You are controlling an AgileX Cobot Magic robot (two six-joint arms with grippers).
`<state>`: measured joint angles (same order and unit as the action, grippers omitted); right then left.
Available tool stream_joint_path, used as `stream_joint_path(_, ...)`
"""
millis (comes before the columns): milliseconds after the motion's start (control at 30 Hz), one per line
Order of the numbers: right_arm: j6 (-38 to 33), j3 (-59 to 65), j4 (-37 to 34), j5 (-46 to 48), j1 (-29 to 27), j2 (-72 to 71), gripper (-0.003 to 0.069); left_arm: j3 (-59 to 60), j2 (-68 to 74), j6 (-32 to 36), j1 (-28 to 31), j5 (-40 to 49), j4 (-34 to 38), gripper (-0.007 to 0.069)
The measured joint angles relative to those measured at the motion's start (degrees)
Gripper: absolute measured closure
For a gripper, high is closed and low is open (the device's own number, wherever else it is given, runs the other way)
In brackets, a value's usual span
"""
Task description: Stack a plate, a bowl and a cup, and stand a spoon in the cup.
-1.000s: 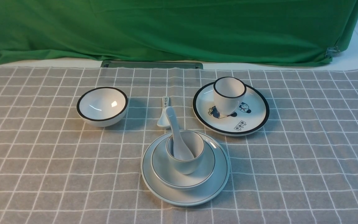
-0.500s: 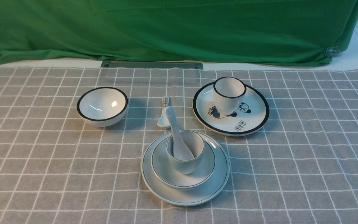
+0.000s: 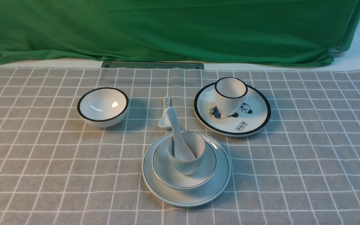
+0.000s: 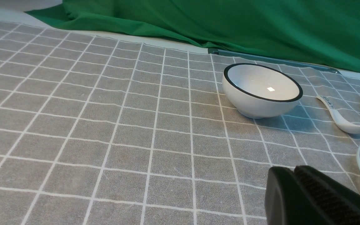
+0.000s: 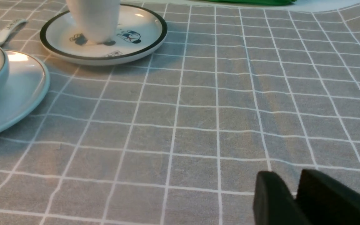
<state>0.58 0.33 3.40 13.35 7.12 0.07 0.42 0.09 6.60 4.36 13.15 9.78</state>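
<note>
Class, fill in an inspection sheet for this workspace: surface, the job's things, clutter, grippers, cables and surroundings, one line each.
Surface: grey checked tablecloth, flat, a few creases.
Job's things: plate on the cloth, bowl on it, cup in the bowl, spoon standing in the cup with its handle leaning away from the robot.
Clutter: black-rimmed bowl; small spoon lying on the cloth; black-rimmed cup on a cartoon plate.
Grippers: left gripper shut and empty; right gripper part open and empty; both low over bare cloth.
Cables: nothing seen.
Surroundings: green cloth behind the table.
</note>
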Motion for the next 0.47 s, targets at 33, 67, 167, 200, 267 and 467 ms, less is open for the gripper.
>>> stream_joint_path(33,0.0,0.0,0.0,0.0,0.0,0.0,0.048,0.0,0.0,0.0,0.0,0.0,0.0,0.0612)
stream_joint_path(67,0.0,0.0,0.0,0.0,0.0,0.0,0.0479,0.0,0.0,0.0,0.0,0.0,0.0,0.0612)
stream_joint_path(167,0.0,0.0,0.0,0.0,0.0,0.0,0.0472,0.0,0.0,0.0,0.0,0.0,0.0,0.0612)
stream_joint_path(200,0.0,0.0,0.0,0.0,0.0,0.0,0.0469,0.0,0.0,0.0,0.0,0.0,0.0,0.0612)
stream_joint_path(267,0.0,0.0,0.0,0.0,0.0,0.0,0.0467,0.0,0.0,0.0,0.0,0.0,0.0,0.0612)
stream_joint_path(467,0.0,0.0,0.0,0.0,0.0,0.0,0.0463,0.0,0.0,0.0,0.0,0.0,0.0,0.0612)
